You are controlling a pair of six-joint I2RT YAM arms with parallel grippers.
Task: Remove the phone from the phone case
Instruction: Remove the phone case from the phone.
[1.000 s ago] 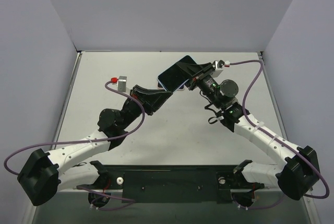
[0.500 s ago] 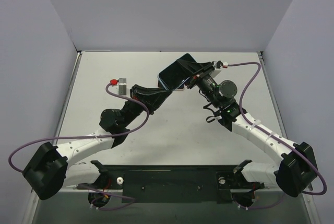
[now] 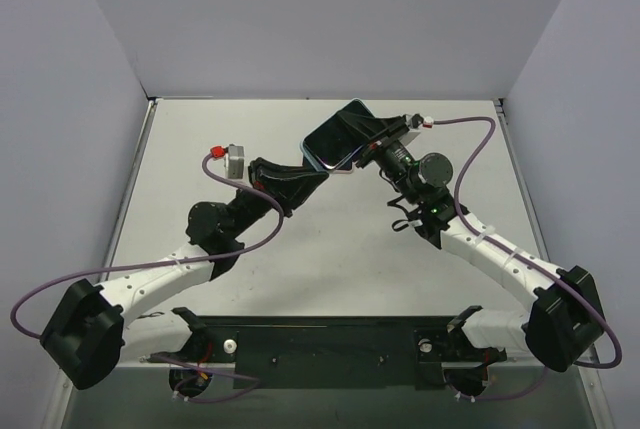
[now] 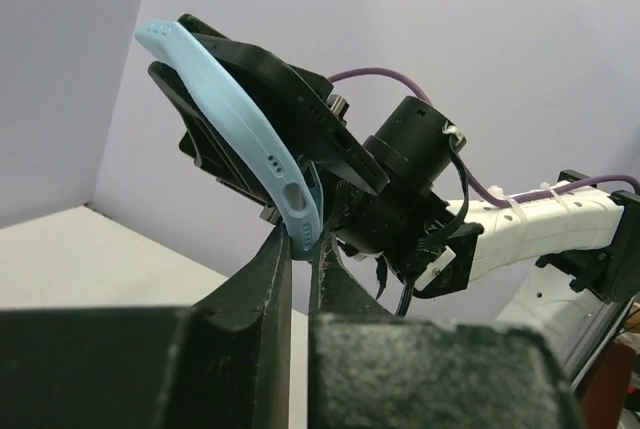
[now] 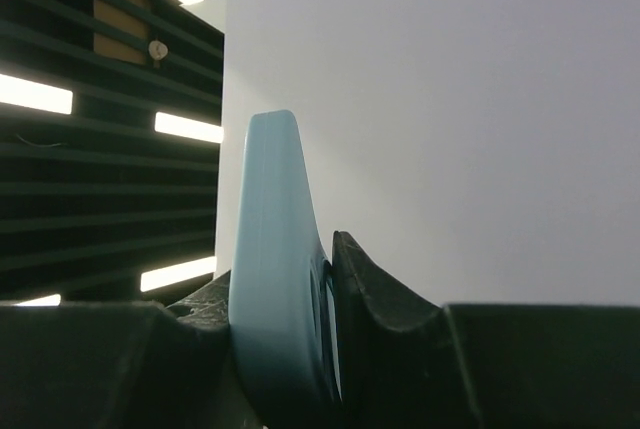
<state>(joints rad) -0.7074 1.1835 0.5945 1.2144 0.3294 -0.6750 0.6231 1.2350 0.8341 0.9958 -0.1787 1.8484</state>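
The dark phone in its light blue case is held in the air over the far middle of the table, between both grippers. My left gripper is shut on the case's lower edge, and the left wrist view shows its tips pinching the blue rim. There the case bows away from the black phone. My right gripper is shut across the cased phone from the right. In the right wrist view the blue case is clamped between its fingers.
The white table is boxed in by pale walls at the left, back and right. Purple cables loop from both wrists. The black base bar runs along the near edge.
Both grippers and the phone have barely moved. The left arm's elbow has swung a little left. Both grips are unchanged.
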